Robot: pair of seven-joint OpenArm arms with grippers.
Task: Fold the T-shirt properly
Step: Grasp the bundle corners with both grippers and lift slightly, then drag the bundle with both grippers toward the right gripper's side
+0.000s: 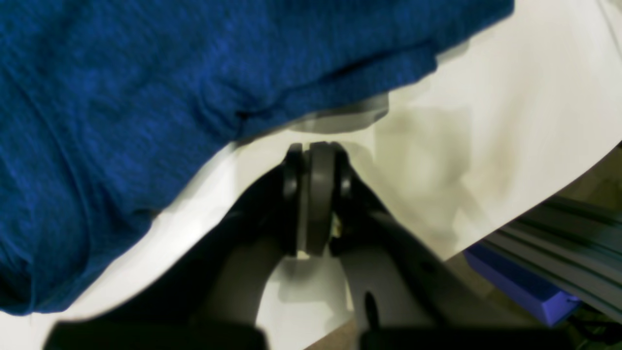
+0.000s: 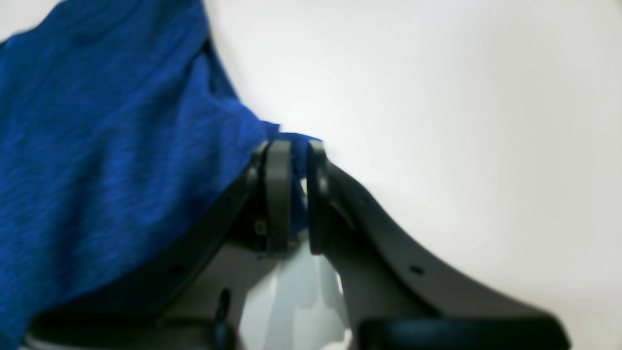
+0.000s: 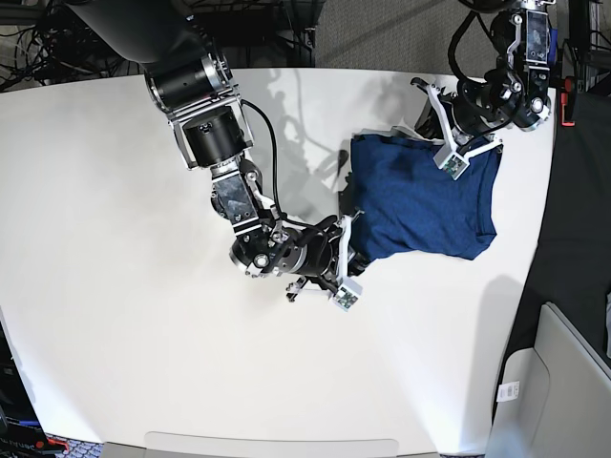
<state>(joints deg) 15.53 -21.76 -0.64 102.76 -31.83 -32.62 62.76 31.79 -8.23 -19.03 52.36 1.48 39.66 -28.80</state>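
The dark blue T-shirt [image 3: 422, 198] lies bunched in a rough rectangle on the right part of the white table [image 3: 115, 286]. My right gripper [image 2: 297, 160] is shut on a blue edge of the T-shirt [image 2: 97, 146], with cloth showing between the fingers [image 2: 278, 194]; in the base view it [image 3: 351, 221] is at the shirt's near left edge. My left gripper [image 1: 316, 148] has its pads pressed together with no cloth between them, just off the edge of the T-shirt [image 1: 146, 87]; in the base view it [image 3: 418, 122] is by the shirt's far edge.
The table's far edge [image 1: 534, 204] runs close to my left gripper, with a metal rail [image 1: 573, 238] and a purple-blue block [image 1: 525, 284] beyond it. A grey bin [image 3: 563, 382] stands off the table at the lower right. Cables [image 3: 29, 38] lie behind the table.
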